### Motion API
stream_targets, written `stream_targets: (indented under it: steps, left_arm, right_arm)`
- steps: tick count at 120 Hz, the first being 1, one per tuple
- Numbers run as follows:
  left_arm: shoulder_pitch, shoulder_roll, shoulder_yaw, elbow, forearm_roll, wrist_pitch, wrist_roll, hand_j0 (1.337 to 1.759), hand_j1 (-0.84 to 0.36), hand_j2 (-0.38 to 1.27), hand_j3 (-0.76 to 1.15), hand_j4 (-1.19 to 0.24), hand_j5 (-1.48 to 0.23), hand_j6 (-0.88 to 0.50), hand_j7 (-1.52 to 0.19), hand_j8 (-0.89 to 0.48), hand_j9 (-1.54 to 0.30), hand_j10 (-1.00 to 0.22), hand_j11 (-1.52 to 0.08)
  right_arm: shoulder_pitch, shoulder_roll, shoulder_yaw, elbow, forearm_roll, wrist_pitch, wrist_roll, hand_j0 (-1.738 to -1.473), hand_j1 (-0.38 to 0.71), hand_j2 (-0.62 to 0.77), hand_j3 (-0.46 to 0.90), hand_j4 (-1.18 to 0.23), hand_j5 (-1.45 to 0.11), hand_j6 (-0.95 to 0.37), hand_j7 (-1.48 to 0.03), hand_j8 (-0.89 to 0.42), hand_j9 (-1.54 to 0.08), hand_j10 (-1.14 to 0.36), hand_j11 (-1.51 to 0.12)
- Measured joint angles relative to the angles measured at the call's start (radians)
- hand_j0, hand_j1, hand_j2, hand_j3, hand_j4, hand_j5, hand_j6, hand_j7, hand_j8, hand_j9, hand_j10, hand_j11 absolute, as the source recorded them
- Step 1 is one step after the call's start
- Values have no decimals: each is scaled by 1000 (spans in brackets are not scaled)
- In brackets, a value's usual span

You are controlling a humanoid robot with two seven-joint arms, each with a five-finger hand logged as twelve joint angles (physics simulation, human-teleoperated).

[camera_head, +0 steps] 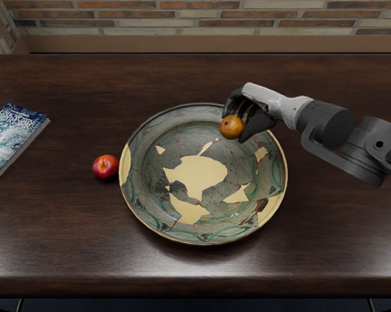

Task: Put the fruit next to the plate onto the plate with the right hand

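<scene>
- Dark wooden surface (pixel 65 214), brick wall behind.
- Right robot hand (pixel 251 112): fingers curled around orange-yellow fruit (pixel 232 127), above plate's (pixel 202 175) far rim.
- Advisable: move inward, lower near centre, release gently lest it roll.

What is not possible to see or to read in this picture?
1. Head view: whether the fruit in the right hand touches the plate or hangs above it; one slanted view cannot settle this.
2. Head view: the book is cut off by the left edge, and its title is too small to read.
3. Head view: the right edge cuts off the right arm; the left arm is out of view.
</scene>
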Motion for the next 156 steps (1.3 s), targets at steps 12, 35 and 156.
stream_targets:
  steps: [12,35,156]
  left_arm:
    - [0,0,0,0,0,0,0,1658,328,3,0,-18,-22,-18,-22,-18,-22,-18,-22]
    - [0,0,0,0,0,0,0,1658,328,3,0,-18,-23,-18,-23,-18,-22,-18,-22]
    - [-2,0,-1,-2,2,0,0,1658,328,4,0,-18,-23,-18,-23,-18,-23,-18,-23]
  right_arm:
    - [-30,27,-6,-12,-4,-6,0,-1658,414,461,1,-594,-1003,-489,-957,-489,-986,-587,-985]
    - [-71,63,-12,-32,-8,-9,0,-1658,388,408,0,-611,-1000,-505,-957,-499,-985,-592,-984]
    - [-140,-351,290,-130,497,582,0,-1658,-342,5,0,-10,-11,-10,-11,-9,-11,-9,-11]
